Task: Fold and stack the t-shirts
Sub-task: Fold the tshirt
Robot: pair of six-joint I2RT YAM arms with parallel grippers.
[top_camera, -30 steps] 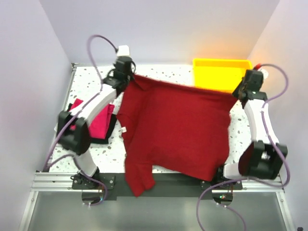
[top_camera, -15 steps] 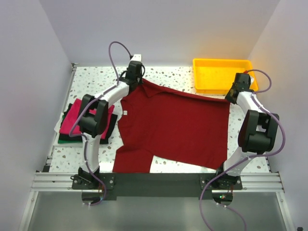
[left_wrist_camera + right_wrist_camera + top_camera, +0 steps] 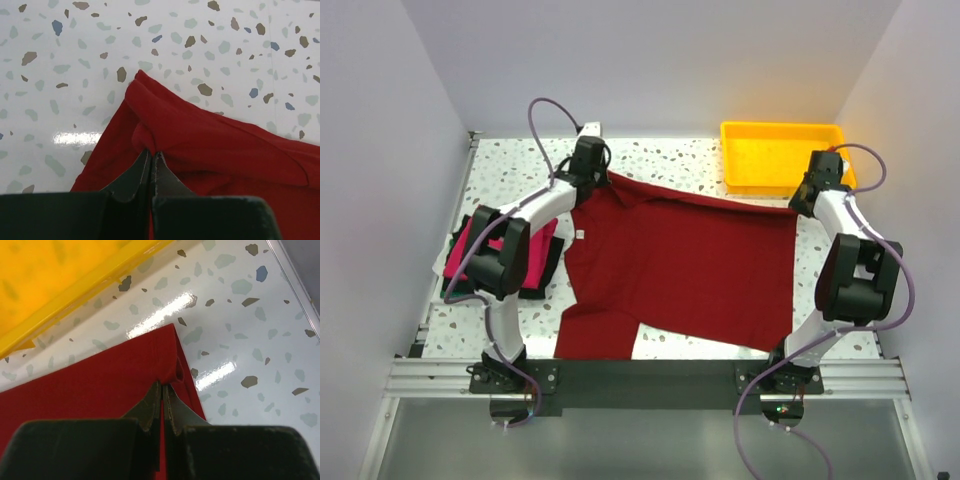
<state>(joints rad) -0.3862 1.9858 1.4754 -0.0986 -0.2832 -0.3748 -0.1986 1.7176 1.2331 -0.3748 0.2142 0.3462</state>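
Top external, live: left gripper [image 3: 589, 172] & right gripper [image 3: 807, 196] jaws both pinched shut on far corners of crimson t-shirt [image 3: 690, 262], spread flat on table [image 3: 510, 162] btwn pink t-shirt [image 3: 538, 252] at left & yellow tray [image 3: 780, 127] far right.

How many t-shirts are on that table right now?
At least 4: the crimson shirt spread across the middle, the magenta shirt folded at the left, a black and a green shirt under it. The left arm covers that pile, so more may be hidden.
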